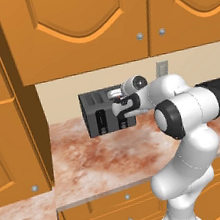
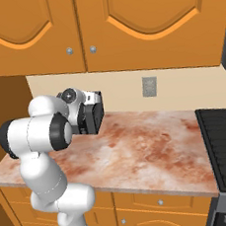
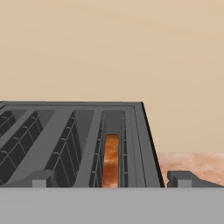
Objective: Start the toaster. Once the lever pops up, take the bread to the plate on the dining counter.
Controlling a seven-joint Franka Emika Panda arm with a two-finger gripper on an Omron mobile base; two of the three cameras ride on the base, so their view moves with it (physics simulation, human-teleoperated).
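The toaster (image 1: pixel 102 112) stands on the marbled table (image 1: pixel 105 158) against the back wall. The bread (image 3: pixel 111 160) sits upright in its rightmost slot. The hand (image 3: pixel 112 179) hovers above the toaster's front edge, fingers spread apart, holding nothing.

Above the claw hang orange wooden cabinets (image 1: pixel 82 25); behind it a beige wall (image 2: pixel 182 89) with a grey socket (image 2: pixel 149 86); below, marbled reddish countertop (image 2: pixel 148 145) over drawers (image 1: pixel 115 217)
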